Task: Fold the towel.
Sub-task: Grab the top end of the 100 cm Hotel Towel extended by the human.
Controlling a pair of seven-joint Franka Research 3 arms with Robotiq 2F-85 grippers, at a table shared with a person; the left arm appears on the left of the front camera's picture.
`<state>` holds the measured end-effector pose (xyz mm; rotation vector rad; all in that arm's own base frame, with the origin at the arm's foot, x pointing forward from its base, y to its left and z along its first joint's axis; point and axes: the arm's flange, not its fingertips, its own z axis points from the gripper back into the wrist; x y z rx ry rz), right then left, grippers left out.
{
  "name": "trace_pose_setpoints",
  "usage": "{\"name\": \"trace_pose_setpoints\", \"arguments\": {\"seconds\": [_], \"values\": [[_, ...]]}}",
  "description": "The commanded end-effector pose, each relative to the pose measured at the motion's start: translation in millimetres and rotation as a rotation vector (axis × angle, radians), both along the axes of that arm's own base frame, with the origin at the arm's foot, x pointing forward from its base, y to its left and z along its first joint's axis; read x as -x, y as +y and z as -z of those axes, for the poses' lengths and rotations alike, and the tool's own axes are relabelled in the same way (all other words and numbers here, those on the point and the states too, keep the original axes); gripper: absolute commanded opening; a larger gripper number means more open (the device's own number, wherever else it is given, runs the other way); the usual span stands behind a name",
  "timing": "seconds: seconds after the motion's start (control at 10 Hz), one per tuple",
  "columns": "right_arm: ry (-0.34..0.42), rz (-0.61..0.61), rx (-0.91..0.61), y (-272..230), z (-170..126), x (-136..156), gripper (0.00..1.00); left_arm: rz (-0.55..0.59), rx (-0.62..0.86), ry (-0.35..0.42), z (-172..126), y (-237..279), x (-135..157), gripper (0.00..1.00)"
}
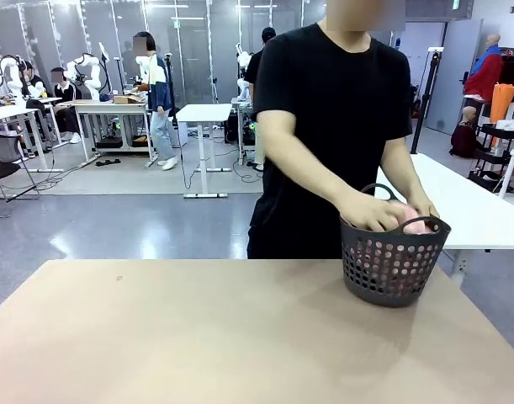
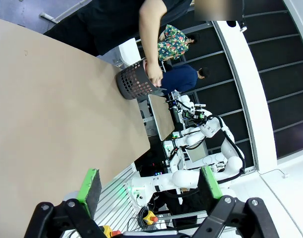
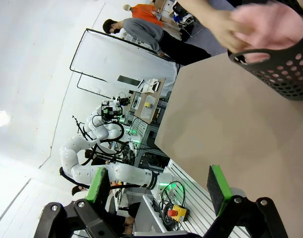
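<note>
1. The towel (image 1: 413, 225), a light salmon-pink cloth, sits bunched up inside a dark perforated basket (image 1: 395, 269). The basket stands on the far right part of the tan counter (image 1: 198, 337). Pink shows above the basket's rim and through its holes.
2. Crumpled as it is, the towel's long axis and the way its hem points cannot be told.
3. A person in a black T-shirt stands at the far side of the counter, both arms bent and reaching down into the basket. The person's right hand (image 1: 370, 212) lies on top of the towel. The person's left hand (image 1: 425, 209) is at the rim just beside it.
4. In the right wrist view the towel (image 3: 272, 22) is a blurred pink bundle bulging over the basket's rim (image 3: 285, 64), with a hand pressed against it.
5. The left pincer (image 2: 150, 186) is released, its green-padded fingers spread wide, well apart from the basket (image 2: 134, 84).
6. The right pincer (image 3: 158, 184) is likewise released, fingers wide, off the counter's near edge and well apart from the basket.
</note>
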<state>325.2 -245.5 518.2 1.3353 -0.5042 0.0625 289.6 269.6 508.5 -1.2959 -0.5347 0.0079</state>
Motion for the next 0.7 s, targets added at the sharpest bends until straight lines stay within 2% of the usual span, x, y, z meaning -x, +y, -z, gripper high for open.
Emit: {"name": "trace_pose_setpoints", "arguments": {"seconds": [0.0, 0.6], "values": [[-0.02, 0.0, -0.005, 0.0, -3.3, -0.5, 1.0, 0.011, 0.008, -0.025, -0.5, 1.9, -0.2, 1.0], [-0.02, 0.0, -0.005, 0.0, -3.3, -0.5, 1.0, 0.011, 0.008, -0.025, -0.5, 1.9, -0.2, 1.0]]}}
